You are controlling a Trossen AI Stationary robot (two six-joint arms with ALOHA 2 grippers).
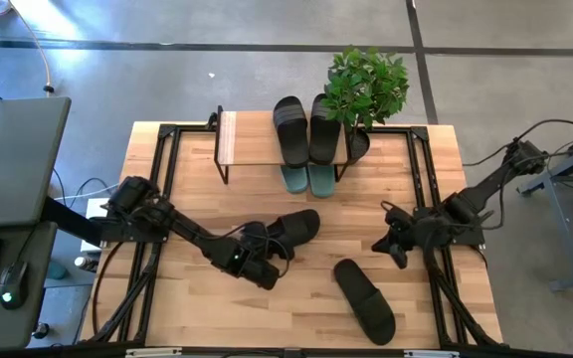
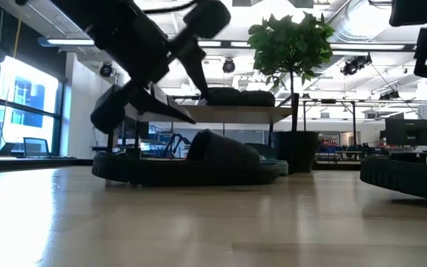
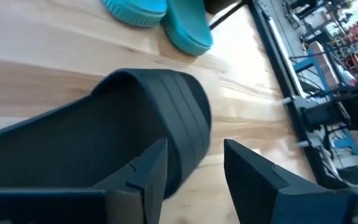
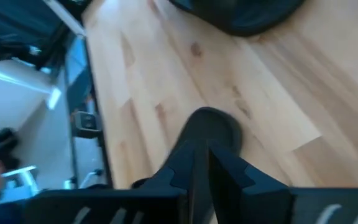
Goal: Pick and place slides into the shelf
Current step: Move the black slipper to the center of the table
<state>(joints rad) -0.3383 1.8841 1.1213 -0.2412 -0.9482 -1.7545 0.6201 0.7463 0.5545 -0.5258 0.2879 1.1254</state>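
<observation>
One black slide (image 1: 296, 227) lies sole-down on the tabletop left of centre, also seen in the low view (image 2: 199, 163) and close up in the left wrist view (image 3: 104, 130). My left gripper (image 1: 269, 251) (image 2: 161, 104) (image 3: 191, 168) is open and hovers above the slide's middle, by its strap, one finger over the footbed and one past its side edge. A second black slide (image 1: 364, 298) (image 4: 241, 12) lies near the table's near edge. On the shelf (image 1: 242, 139) rests a black pair (image 1: 306, 129), and a green pair (image 1: 306, 179) (image 3: 166, 18) sits beneath it. My right gripper (image 1: 396, 247) (image 4: 207, 155) is shut, over the table's right side.
A potted plant (image 1: 366, 85) (image 2: 295, 81) stands at the shelf's right end. The shelf top left of the black pair is bare wood. Black metal frame rails (image 1: 162, 189) run along the table's left and right sides.
</observation>
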